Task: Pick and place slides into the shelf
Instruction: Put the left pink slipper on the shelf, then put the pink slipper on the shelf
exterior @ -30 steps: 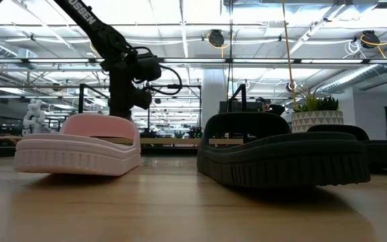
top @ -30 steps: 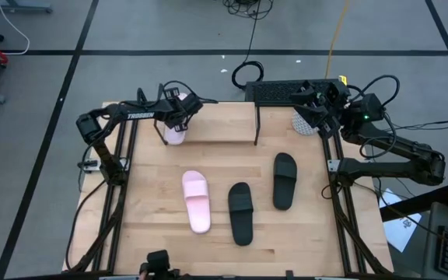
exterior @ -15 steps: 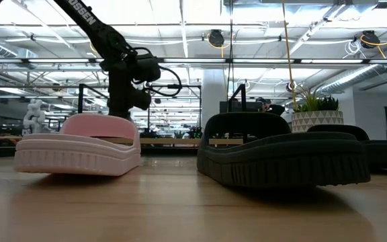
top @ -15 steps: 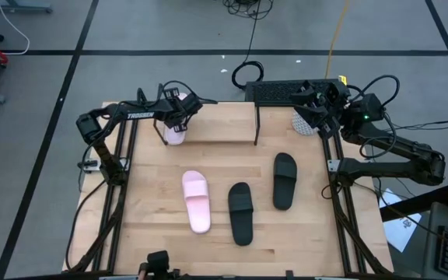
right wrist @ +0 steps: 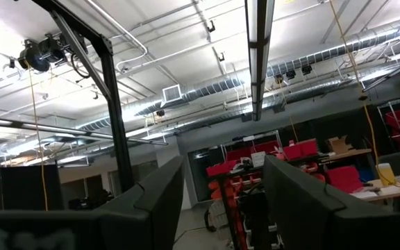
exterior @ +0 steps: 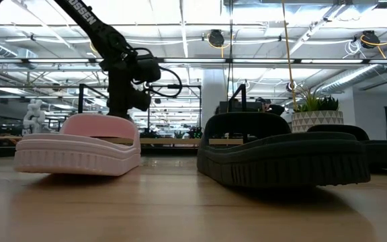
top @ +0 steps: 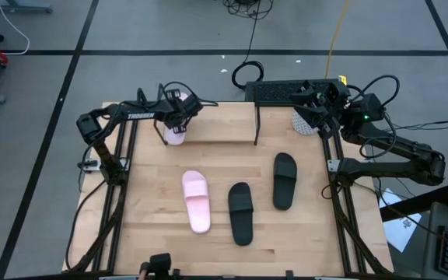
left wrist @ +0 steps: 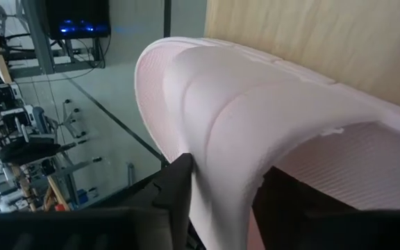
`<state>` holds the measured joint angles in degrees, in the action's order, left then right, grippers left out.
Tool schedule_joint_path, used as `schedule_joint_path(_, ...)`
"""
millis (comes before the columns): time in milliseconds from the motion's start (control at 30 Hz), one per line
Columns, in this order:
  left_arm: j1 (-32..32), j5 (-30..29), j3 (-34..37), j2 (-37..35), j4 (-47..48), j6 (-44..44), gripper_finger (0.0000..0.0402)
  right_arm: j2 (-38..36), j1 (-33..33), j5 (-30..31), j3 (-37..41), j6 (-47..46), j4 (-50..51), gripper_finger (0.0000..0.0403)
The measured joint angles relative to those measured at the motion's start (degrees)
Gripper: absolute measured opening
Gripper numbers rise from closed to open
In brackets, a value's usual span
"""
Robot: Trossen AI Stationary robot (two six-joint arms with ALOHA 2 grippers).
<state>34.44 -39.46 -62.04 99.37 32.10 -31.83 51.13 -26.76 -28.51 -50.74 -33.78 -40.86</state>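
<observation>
A light pink slide (top: 175,134) lies on the left end of the shelf (top: 216,131), a low wood board at the table's far side. My left gripper (top: 176,120) is right above it, its fingers on either side of the slide's strap (left wrist: 221,125). The second pink slide (top: 196,201) and two black slides (top: 240,212) (top: 284,180) lie sole down on the tabletop. My right gripper (right wrist: 224,201) waits open and empty at the far right corner (top: 309,103). My left gripper is opening to let go of the pink slide. One finger (left wrist: 178,184) stands outside the strap's edge (left wrist: 210,187) and the other (left wrist: 290,208) under the strap's arch. Whether either finger touches the strap I cannot tell. The slide lies flat on the shelf board.
A potted plant in a white pot (top: 305,123) stands at the far right corner beside my right arm. A black box (top: 286,92) sits behind the shelf. The shelf board right of the pink slide is bare wood.
</observation>
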Motion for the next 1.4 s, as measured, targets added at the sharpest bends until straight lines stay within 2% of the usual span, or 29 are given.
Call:
schedule_joint_path(467, -2.0, -1.3, 0.0, -0.2, 2.8, 1.4, 0.0206, 0.9, 0.0, 0.3, 0.0, 0.0, 0.0, 0.0185)
schedule_joint_path(767, -2.8, -1.5, -0.3, -3.5, 3.8, 2.4, 0.0233, 2.9, 0.0, 0.4, 0.0, 0.0, 0.0, 0.0185)
schedule_joint_path(1000, -4.9, 0.0, -0.3, -8.2, 7.2, 4.6, 0.0237, 3.1, 0.0, 0.4, 0.0, -0.9, -0.8, 0.0185)
schedule_joint_path(1133, -8.4, 0.5, -0.2, -11.8, 11.6, 6.8, 0.0237, 3.1, 0.0, 0.4, 0.0, -1.1, -0.9, 0.0185)
schedule_joint_path(1267, -14.7, 1.3, -0.2, -16.4, 17.5, 11.7, 0.0237, 3.1, 0.0, 0.4, 0.0, -1.5, -0.9, 0.0185)
schedule_joint_path(1400, -23.1, 6.7, -0.3, -21.2, 22.2, 17.5, 0.0237, 3.1, 0.0, 1.9, 0.0, -1.5, -0.9, 0.0185)
